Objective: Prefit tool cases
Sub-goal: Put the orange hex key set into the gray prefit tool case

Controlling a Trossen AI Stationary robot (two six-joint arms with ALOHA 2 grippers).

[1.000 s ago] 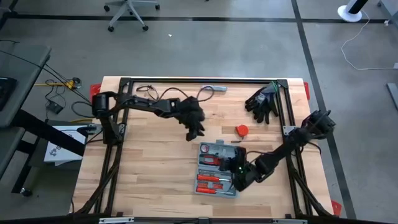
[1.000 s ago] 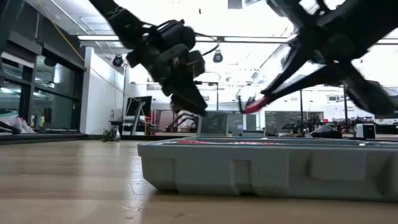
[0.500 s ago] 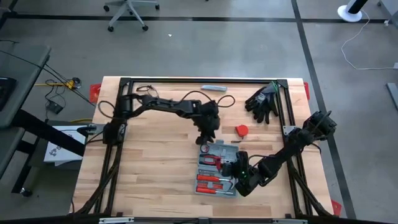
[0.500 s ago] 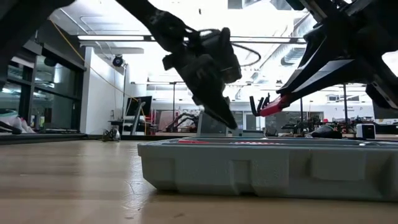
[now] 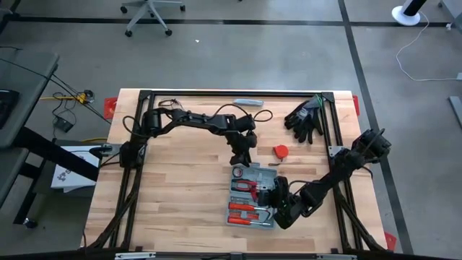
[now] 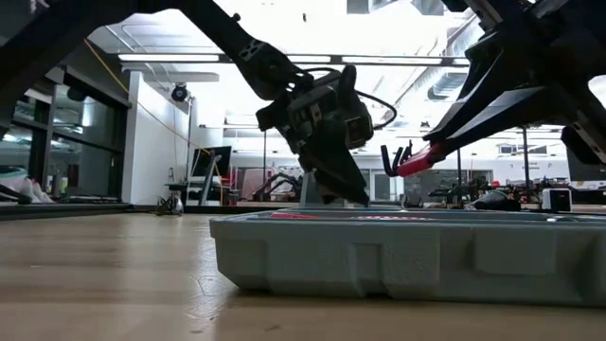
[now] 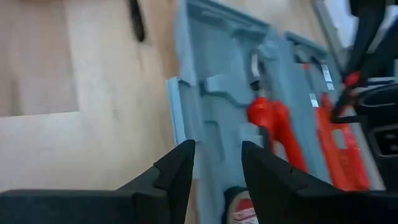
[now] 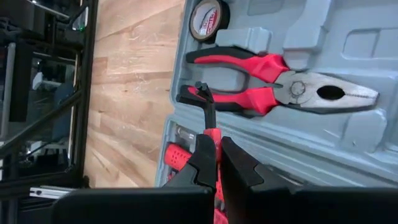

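- I am working on the grey-blue rectangular plastic hinged tool case (image 5: 250, 196), which is lying open on the pale wooden surface (image 5: 173, 195), toward its near right part, with its moulded recesses facing up.
- I am holding the right tool (image 8: 216, 163) clenched on a slim red-and-black hand tool (image 8: 210, 127), directly above the case interior and just beside the red-handled pliers (image 8: 280, 84) seated in their recess.
- I am hovering the left tool (image 7: 216, 163) over the far edge of the case, fingers parted and grasping nothing; a small round tape roll (image 8: 208, 19) is sitting in the recess near it.
- In the low view, the red-tipped tool is hanging clear above the case rim, so I judge that insertion is not yet done.
- To do this step well, I am aiming to line the held tool's long axis up with its empty recess before lowering, then descending slowly and straight.
- I am planning to use the left tool to steady the case edge, since the light case could slide when pressed.
- A red round object (image 5: 281, 151) and a pair of black gloves (image 5: 304, 118) are lying well apart from the case and need no attention.
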